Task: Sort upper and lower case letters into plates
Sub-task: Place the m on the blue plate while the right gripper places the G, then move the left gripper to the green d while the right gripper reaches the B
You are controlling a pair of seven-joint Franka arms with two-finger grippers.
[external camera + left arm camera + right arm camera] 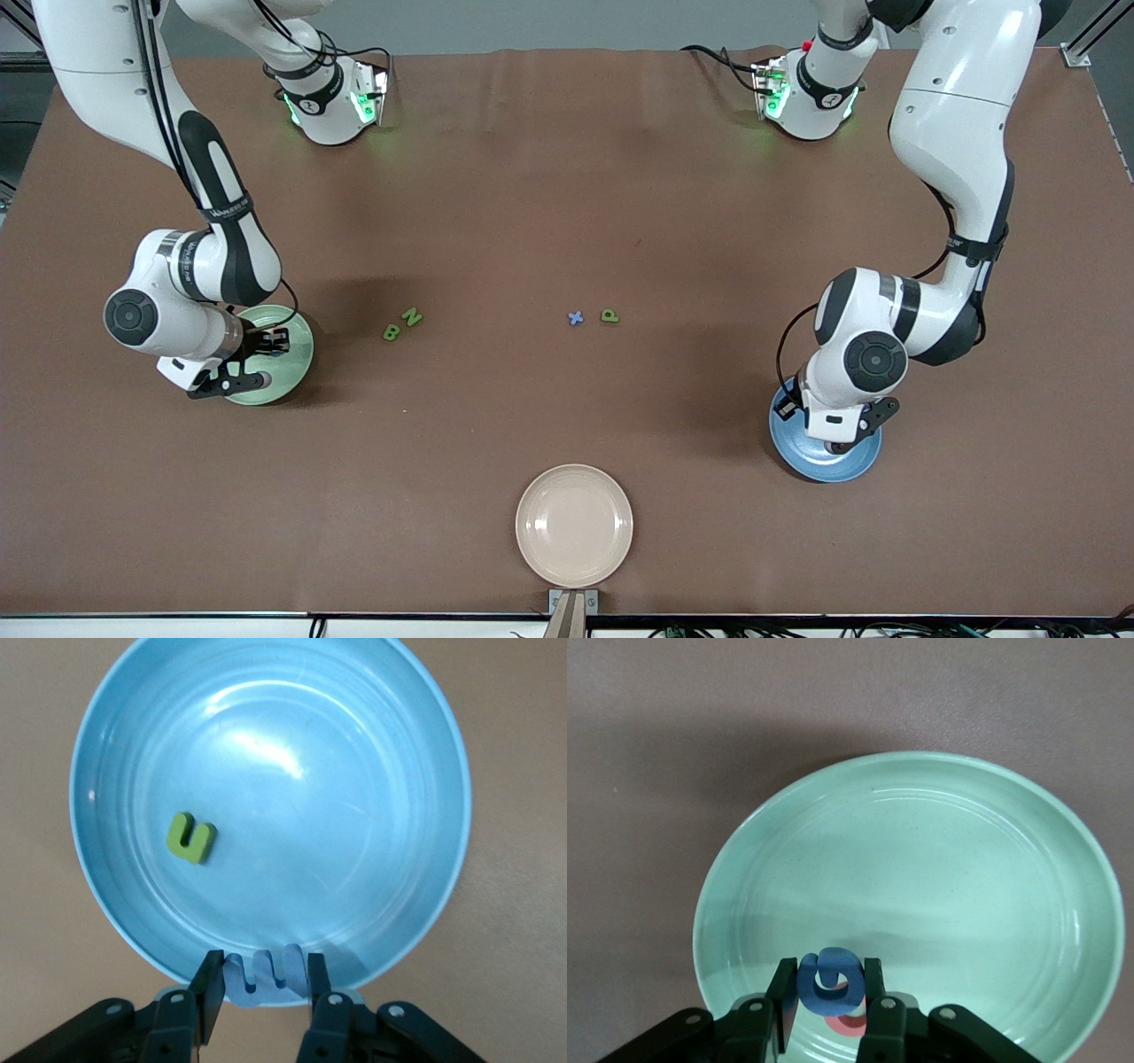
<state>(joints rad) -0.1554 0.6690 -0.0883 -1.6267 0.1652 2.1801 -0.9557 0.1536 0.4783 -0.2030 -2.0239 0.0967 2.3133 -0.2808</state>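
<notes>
My left gripper [261, 971] is shut on a pale blue wavy letter [264, 976], a w or an m, and holds it over the rim of the blue plate [354, 815]. A green letter u [190, 838] lies in that plate. In the front view the left gripper [830, 428] is over the blue plate [819, 470]. My right gripper [827, 980] is shut on a dark blue letter G [830, 981] over the mint green plate [939, 859], above a red letter [852, 1024] lying in it. In the front view the right gripper [259, 361] is over the mint plate [299, 344].
On the brown table lie a green B [391, 332] and a green N [412, 316] beside the mint plate, and a blue x [576, 317] and a green P [609, 315] mid-table. A cream-beige plate [574, 525] sits nearest the front camera.
</notes>
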